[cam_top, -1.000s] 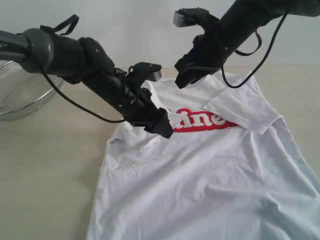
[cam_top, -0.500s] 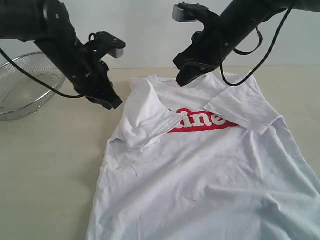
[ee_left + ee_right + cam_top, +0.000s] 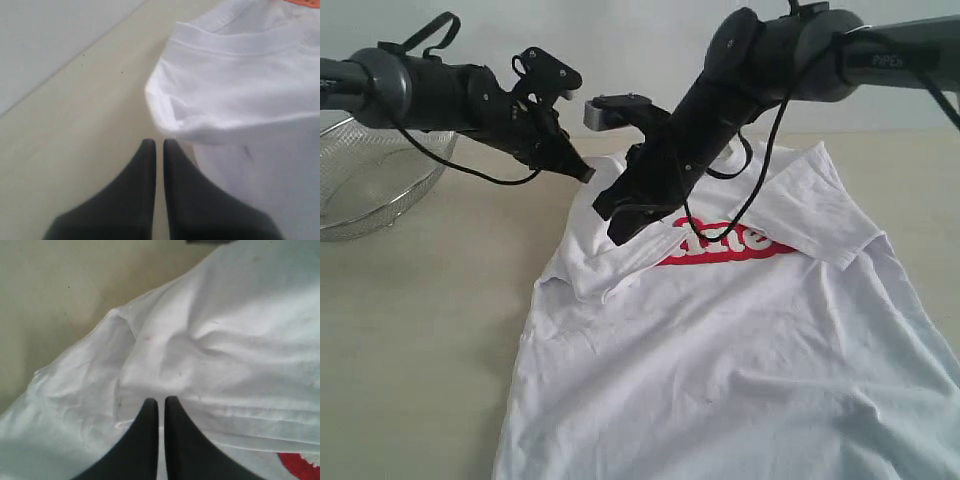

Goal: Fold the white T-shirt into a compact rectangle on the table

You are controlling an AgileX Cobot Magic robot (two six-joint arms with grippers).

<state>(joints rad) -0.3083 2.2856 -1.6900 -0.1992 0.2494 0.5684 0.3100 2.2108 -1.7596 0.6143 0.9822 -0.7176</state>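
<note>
The white T-shirt (image 3: 740, 350) lies spread on the table (image 3: 420, 330), chest up, with both sleeves folded inward over the red lettering (image 3: 720, 246). My left gripper (image 3: 588, 176) is shut and empty, hovering just off the shirt's shoulder on my left. In the left wrist view its tips (image 3: 159, 143) sit over bare table beside the shoulder corner of the T-shirt (image 3: 240, 90). My right gripper (image 3: 617, 235) reaches across the middle and is shut over the folded sleeve on my left, with nothing between its fingers. The orange neck tag (image 3: 306, 2) peeks in at the frame edge.
A round wire-mesh basket (image 3: 370, 190) stands at the far left of the table. A black cable (image 3: 760, 190) hangs from the right arm over the shirt's chest. A pale wall rises behind the table's far edge.
The left gripper let go of the folded sleeve, drew away left, then came to the shirt's shoulder. The right arm swung from the collar across to the sleeve on my left. Both grippers shut.
</note>
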